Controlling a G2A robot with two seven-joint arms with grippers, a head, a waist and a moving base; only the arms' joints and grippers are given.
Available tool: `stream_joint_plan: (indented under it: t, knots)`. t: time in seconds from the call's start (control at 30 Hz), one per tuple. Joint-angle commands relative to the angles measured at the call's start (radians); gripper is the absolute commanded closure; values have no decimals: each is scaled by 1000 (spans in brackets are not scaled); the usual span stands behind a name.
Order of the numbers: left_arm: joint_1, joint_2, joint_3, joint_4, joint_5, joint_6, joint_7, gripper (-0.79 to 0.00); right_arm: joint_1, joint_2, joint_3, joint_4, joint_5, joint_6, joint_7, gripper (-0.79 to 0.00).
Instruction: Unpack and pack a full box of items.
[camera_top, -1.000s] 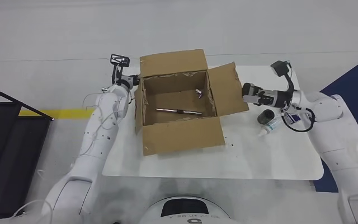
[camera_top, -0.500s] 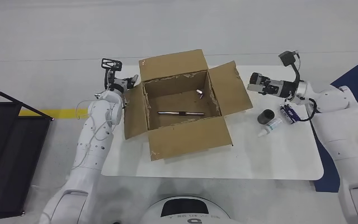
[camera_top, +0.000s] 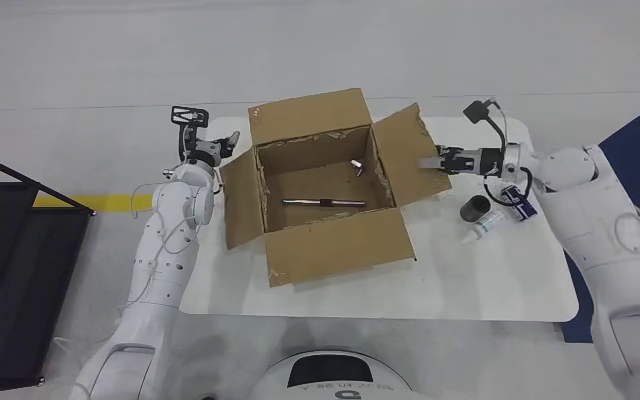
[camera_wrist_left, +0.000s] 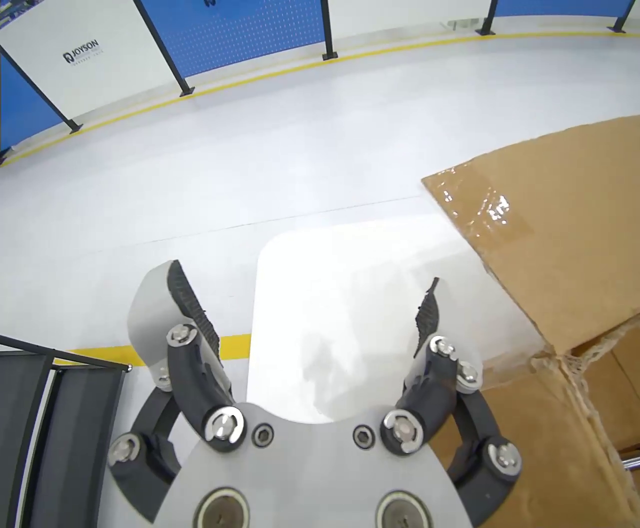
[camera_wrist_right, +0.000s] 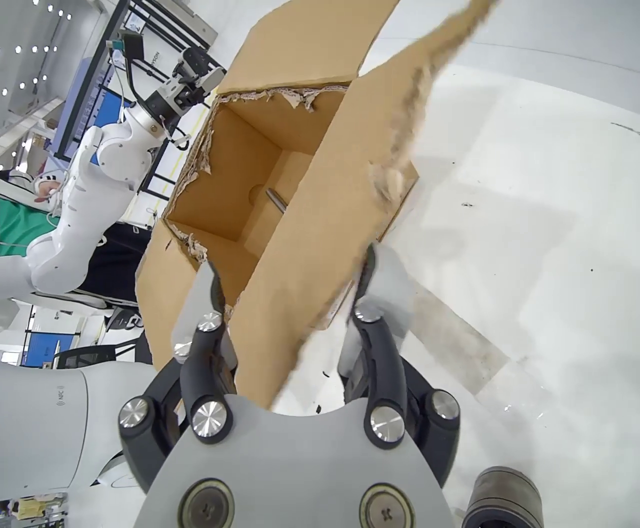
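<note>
The open cardboard box (camera_top: 340, 245) stands mid-table with all its flaps folded outward. On its floor lie a thin metal rod (camera_top: 322, 202) and a small silvery item (camera_top: 355, 163). My right gripper (camera_top: 430, 161) is at the outer edge of the right flap (camera_top: 408, 150). In the right wrist view the gripper (camera_wrist_right: 292, 265) is open, its fingers straddling that flap (camera_wrist_right: 320, 220) without clamping it. My left gripper (camera_wrist_left: 305, 280) is open and holds nothing, above the table's far-left corner beside the left flap (camera_wrist_left: 550, 215). In the top view the left gripper (camera_top: 222, 143) is just beyond that flap.
To the right of the box the white table (camera_top: 480, 280) holds a black cylinder (camera_top: 474, 210), a small white bottle (camera_top: 482, 228) and a blue-and-white packet (camera_top: 518, 200). A dark rack (camera_top: 30, 270) stands on the floor to the left.
The left arm drew back to the left and the left flap swung outward. The right gripper turned and shifted in onto the right flap's edge. The box shifted slightly.
</note>
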Motion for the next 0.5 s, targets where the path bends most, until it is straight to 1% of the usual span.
stream_joint_plan:
  t: [0.0, 0.07, 0.2, 0.27, 0.33, 0.47]
  knots:
    - [0, 0, 0, 0, 0, 0, 0, -785, 3, 0, 0, 7, 0, 1, 15, 0]
    - [0, 0, 0, 0, 0, 0, 0, -785, 3, 3, 2, 13, -16, 9, 19, 0]
    - [0, 0, 0, 0, 0, 0, 0, -785, -21, 10, 13, 10, 2, 17, 51, 0]
    - [0, 0, 0, 0, 0, 0, 0, -785, -41, 15, 22, -3, 32, 19, 78, 0]
    - [0, 0, 0, 0, 0, 0, 0, -785, -63, 23, 28, -27, 52, 41, 99, 0]
    - [0, 0, 0, 0, 0, 0, 0, -785, -119, 47, 46, -100, 142, 88, 147, 0]
